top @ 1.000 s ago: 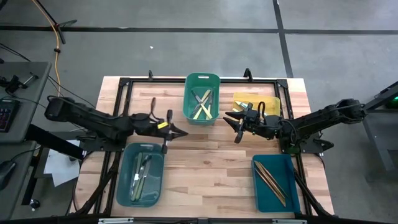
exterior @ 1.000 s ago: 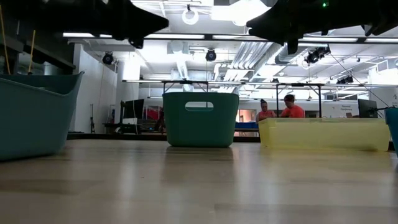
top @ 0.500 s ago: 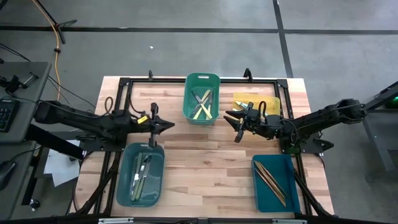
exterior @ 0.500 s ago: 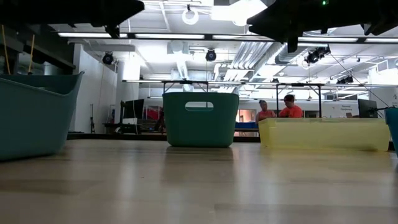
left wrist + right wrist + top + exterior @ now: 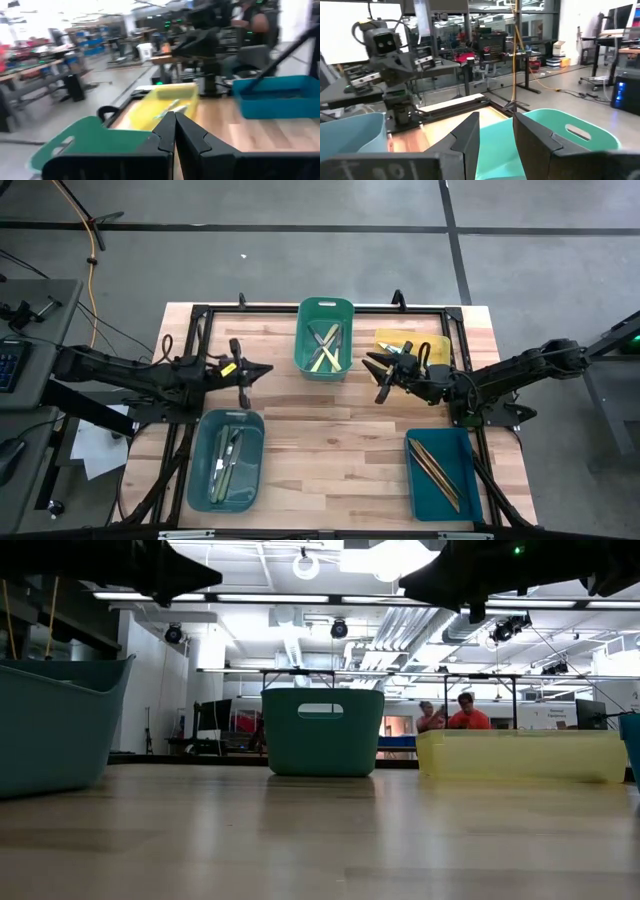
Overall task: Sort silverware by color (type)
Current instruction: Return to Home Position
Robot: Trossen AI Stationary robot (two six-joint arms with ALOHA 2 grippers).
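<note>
Wooden table point(image 5: 330, 440) carries four bins. Left gripper point(image 5: 262, 369) hangs over the table's left half, just past the far edge of the left blue bin point(image 5: 250, 485), with its fingers pressed together and nothing held. Green-handled silverware point(image 5: 229, 457) lies in that bin. Green bin point(image 5: 325, 305) at far centre holds more pieces point(image 5: 325, 346), some with pale yellow handles. Right gripper point(image 5: 373, 377) hovers between the green bin and the yellow bin point(image 5: 385, 336), fingers spread apart, empty. Yellow bin has a piece point(image 5: 170, 107) inside. Right blue bin point(image 5: 462, 455) at near right holds brown-handled pieces point(image 5: 435, 465). Two people point(image 5: 450, 718) sit far behind the table.
</note>
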